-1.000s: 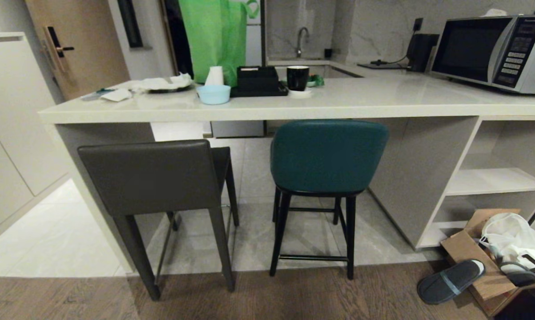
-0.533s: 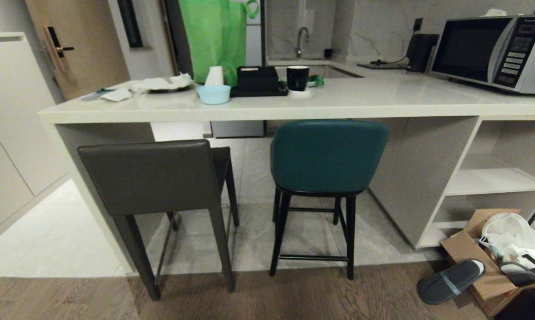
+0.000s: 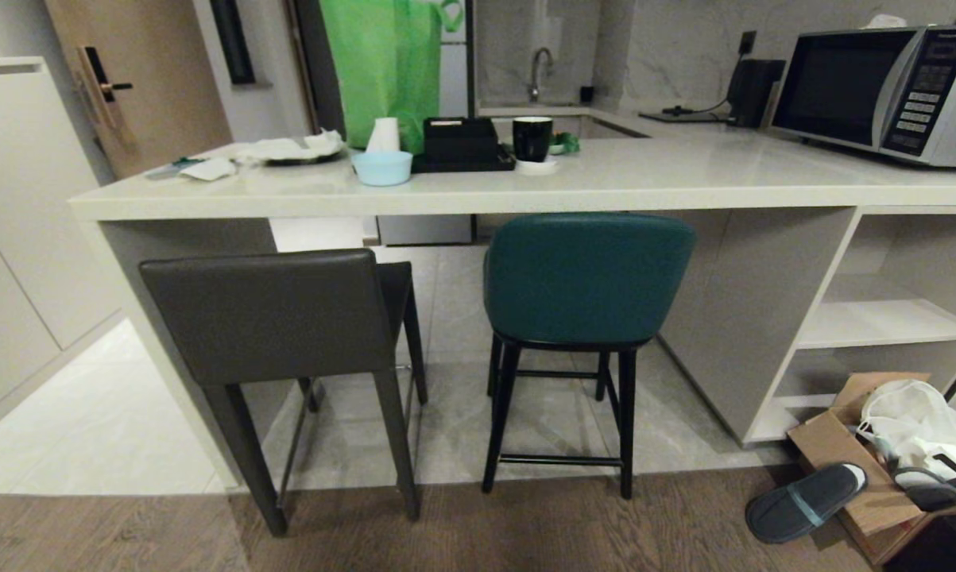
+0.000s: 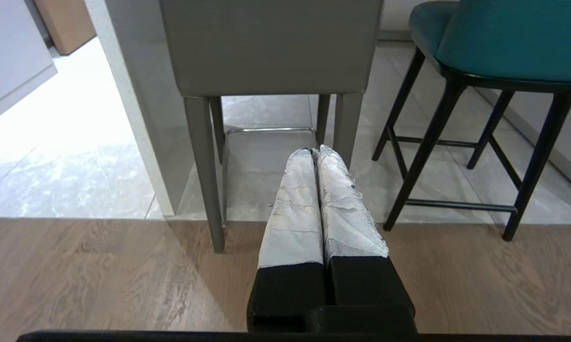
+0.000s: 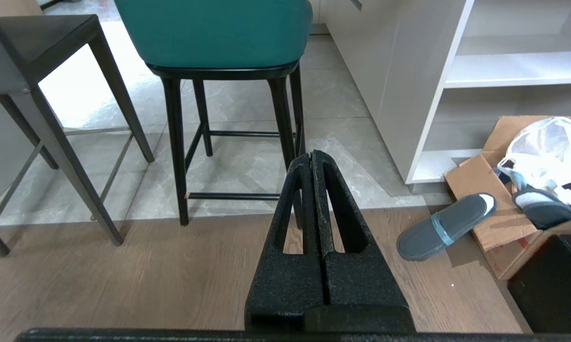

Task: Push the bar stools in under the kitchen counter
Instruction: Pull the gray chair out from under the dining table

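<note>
Both stools out from the tabletop (image 3: 525,187) – nothing pushed yet.
Grey stool (image 3: 267,314) at 8 o'clock in head view, teal stool (image 3: 585,278) near centre, backs just shy of the slab edge. Left gripper (image 4: 317,153) and right gripper (image 5: 311,156) hang low, jaws together, empty. Stools look rigid, top-heavy – likely tip if shoved high; press flat on the backrest.

Quick headcount at the counter

Two stools: one grey stool (image 3: 267,314), one teal stool (image 3: 585,278). One microwave (image 3: 883,91), one black mug (image 3: 532,138), one blue bowl (image 3: 381,168), one green bag (image 3: 386,63), one cardboard box (image 3: 835,445), one loose slipper (image 3: 805,502).
</note>
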